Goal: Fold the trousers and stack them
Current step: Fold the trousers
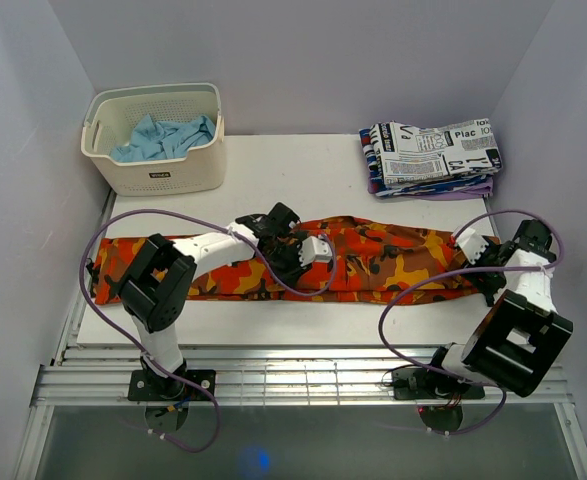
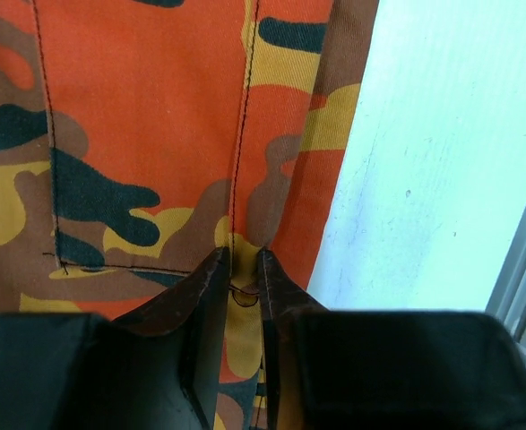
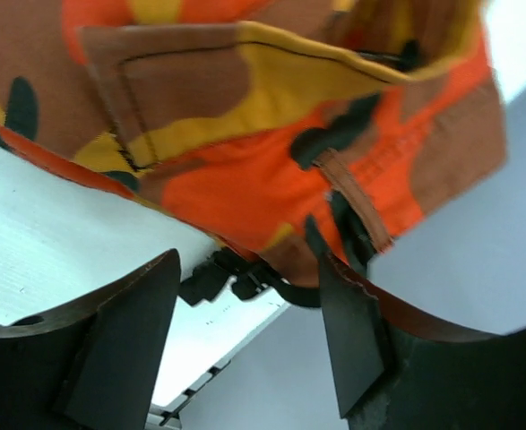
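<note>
Camo trousers lie flat along the bench's near edge, waist twd the right edge. L jaws look clenched on cloth by the mid seam; R jaws gape wide at the waistband, gripping nothing. Imo R shd bite both layers before any lift, then both carry tog. to keep the fold square.
</note>
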`<act>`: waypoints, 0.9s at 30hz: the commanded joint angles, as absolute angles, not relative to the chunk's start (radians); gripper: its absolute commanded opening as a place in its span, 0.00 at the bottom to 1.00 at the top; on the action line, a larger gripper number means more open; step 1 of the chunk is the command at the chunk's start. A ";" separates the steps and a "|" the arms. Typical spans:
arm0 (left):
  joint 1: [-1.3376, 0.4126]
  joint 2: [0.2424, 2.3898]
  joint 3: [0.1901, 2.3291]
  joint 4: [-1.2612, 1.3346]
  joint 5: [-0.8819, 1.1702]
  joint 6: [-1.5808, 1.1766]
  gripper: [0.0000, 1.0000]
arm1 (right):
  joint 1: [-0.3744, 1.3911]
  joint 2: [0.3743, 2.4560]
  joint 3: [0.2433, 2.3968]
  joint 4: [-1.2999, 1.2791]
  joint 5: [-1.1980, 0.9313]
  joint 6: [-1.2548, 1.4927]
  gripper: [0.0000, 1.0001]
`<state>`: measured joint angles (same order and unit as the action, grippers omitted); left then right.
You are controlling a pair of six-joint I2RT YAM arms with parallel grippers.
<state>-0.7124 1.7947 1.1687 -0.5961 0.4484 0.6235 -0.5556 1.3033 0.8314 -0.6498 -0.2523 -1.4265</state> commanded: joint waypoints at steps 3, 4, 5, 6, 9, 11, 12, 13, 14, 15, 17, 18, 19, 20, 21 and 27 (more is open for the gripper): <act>-0.693 1.789 1.216 -0.638 0.495 0.603 0.32 | -0.497 1.284 0.736 -0.522 -0.187 -1.548 0.60; -0.692 1.790 1.219 -0.646 0.497 0.603 0.33 | -0.494 1.285 0.730 -0.509 -0.181 -1.555 0.58; -0.689 1.790 1.220 -0.649 0.500 0.601 0.34 | -0.491 1.285 0.724 -0.503 -0.176 -1.572 0.54; -0.687 1.789 1.218 -0.649 0.499 0.603 0.34 | -0.486 1.285 0.713 -0.497 -0.167 -1.578 0.53; -0.683 1.786 1.213 -0.649 0.492 0.601 0.36 | -0.480 1.287 0.701 -0.454 -0.150 -1.591 0.46; -0.680 1.784 1.206 -0.644 0.486 0.600 0.34 | -0.479 1.287 0.706 -0.442 -0.150 -1.592 0.33; -0.680 1.783 1.204 -0.643 0.485 0.600 0.34 | -0.476 1.287 0.710 -0.443 -0.152 -1.586 0.27; -0.681 1.781 1.203 -0.644 0.483 0.601 0.33 | -0.474 1.285 0.716 -0.445 -0.153 -1.583 0.20; -0.681 1.778 1.198 -0.644 0.483 0.604 0.32 | -0.474 1.285 0.729 -0.448 -0.156 -1.580 0.09; -0.681 1.773 1.195 -0.644 0.482 0.607 0.31 | -0.471 1.282 0.733 -0.454 -0.156 -1.580 0.08; -0.681 1.770 1.183 -0.644 0.479 0.620 0.24 | -0.469 1.278 0.744 -0.463 -0.161 -1.577 0.08; -0.681 1.766 1.180 -0.644 0.477 0.621 0.21 | -0.469 1.275 0.747 -0.474 -0.163 -1.577 0.08; -0.680 1.764 1.177 -0.644 0.476 0.624 0.17 | -0.468 1.275 0.750 -0.476 -0.166 -1.577 0.08; -0.680 1.764 1.169 -0.647 0.474 0.629 0.15 | -0.468 1.272 0.758 -0.479 -0.167 -1.577 0.08; -0.680 1.761 1.167 -0.649 0.476 0.630 0.08 | -0.466 1.270 0.764 -0.483 -0.175 -1.577 0.08; -0.670 1.717 1.163 -0.661 0.476 0.634 0.00 | -0.457 1.259 0.857 -0.554 -0.224 -1.548 0.08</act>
<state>-0.6884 1.7924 1.1709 -0.6231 0.4717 0.6247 -0.4629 1.2964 0.7662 -0.5350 -0.1833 -1.5536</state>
